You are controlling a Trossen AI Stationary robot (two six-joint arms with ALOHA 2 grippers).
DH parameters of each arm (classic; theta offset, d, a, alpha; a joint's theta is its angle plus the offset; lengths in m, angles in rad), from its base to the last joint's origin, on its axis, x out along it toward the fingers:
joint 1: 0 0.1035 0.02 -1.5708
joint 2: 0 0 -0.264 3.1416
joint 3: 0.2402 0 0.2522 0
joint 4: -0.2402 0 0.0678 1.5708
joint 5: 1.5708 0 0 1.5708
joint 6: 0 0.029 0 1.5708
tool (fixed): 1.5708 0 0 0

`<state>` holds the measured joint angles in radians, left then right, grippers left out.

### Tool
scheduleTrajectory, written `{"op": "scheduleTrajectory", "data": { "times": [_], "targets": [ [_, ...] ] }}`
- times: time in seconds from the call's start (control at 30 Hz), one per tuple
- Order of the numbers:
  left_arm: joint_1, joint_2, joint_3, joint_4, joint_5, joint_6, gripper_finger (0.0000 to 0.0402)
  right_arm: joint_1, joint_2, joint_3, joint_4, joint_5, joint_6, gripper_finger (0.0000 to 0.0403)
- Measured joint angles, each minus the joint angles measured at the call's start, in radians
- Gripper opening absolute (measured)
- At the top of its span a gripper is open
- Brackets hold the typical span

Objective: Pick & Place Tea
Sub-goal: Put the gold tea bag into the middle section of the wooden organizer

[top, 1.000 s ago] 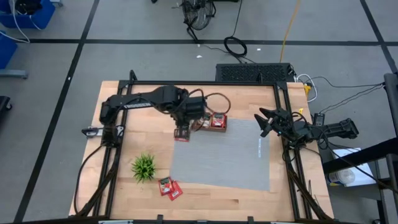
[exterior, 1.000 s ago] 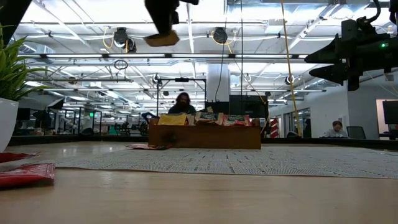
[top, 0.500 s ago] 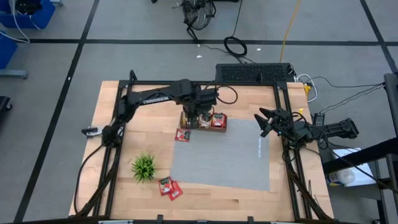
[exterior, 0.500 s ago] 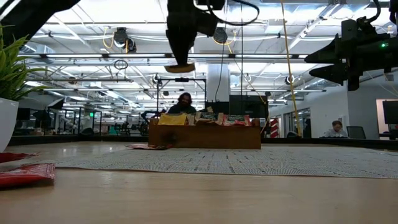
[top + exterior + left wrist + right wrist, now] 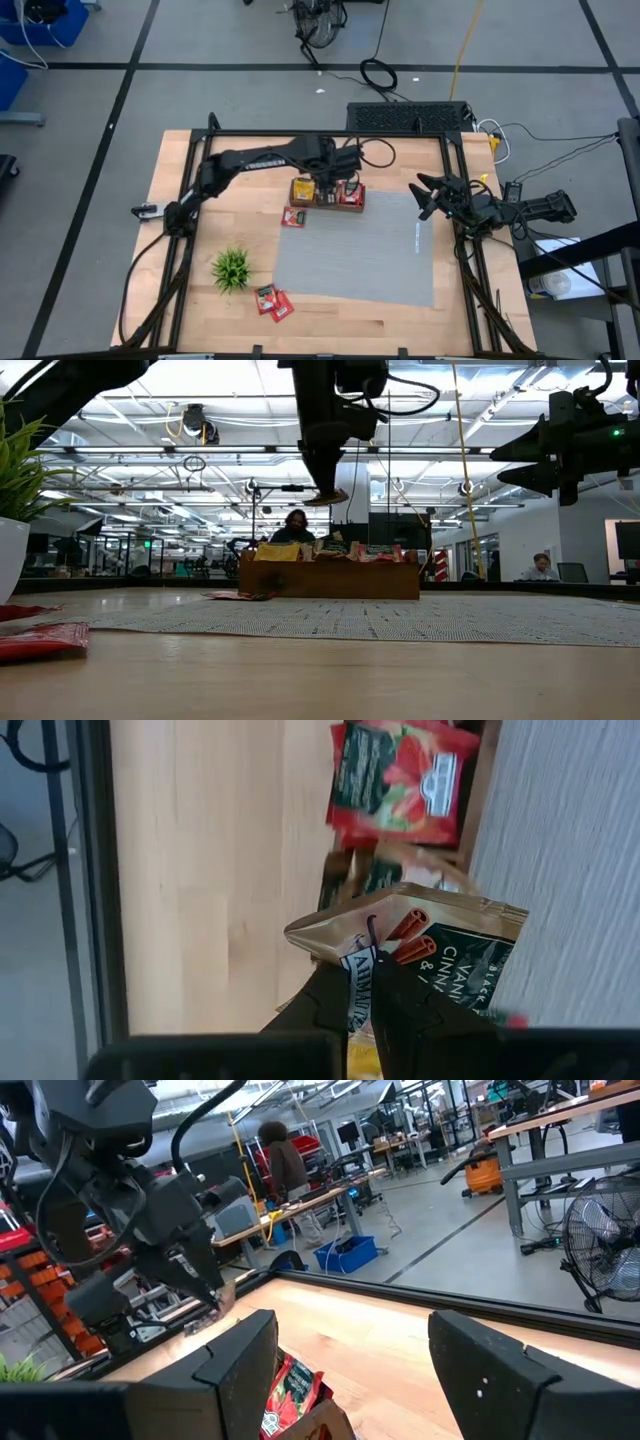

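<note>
Above the wooden tray [image 5: 330, 580], apparently, left end effector [image 5: 362, 1005] pinches tea packet [image 5: 430, 945]

— What do the two arms look like from above the light wooden bench [image 5: 180, 300]?

— Both are black, built of boxy links. The left arm [image 5: 250, 160] carries white lettering along its long link, and a black cable loops off its wrist. The right arm [image 5: 520, 208], at the bench's edge, has a similar dark cable at its rear.

— And the grippers?

— The right gripper [image 5: 350, 1355] has two broad, flat, matte black fingers with angled faces. The left gripper [image 5: 362, 1010] has the same dark, wedge-shaped fingers.
</note>
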<state>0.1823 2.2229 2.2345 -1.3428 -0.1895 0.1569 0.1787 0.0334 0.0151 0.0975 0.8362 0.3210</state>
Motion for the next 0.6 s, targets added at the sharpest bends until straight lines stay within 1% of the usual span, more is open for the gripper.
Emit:
{"op": "scheduleTrajectory", "data": {
  "times": [0.17,0.6],
  "targets": [
    [-0.003,0.025,0.000,0.036,-0.006,0.000,0.0023,0.000,0.000,0.000,0.000,0.000,0.000,0.0242],
    [0.000,0.155,-0.001,0.054,-0.048,-0.002,0.0023,0.000,0.000,0.000,0.000,0.000,0.000,0.0242]
  ]
}}
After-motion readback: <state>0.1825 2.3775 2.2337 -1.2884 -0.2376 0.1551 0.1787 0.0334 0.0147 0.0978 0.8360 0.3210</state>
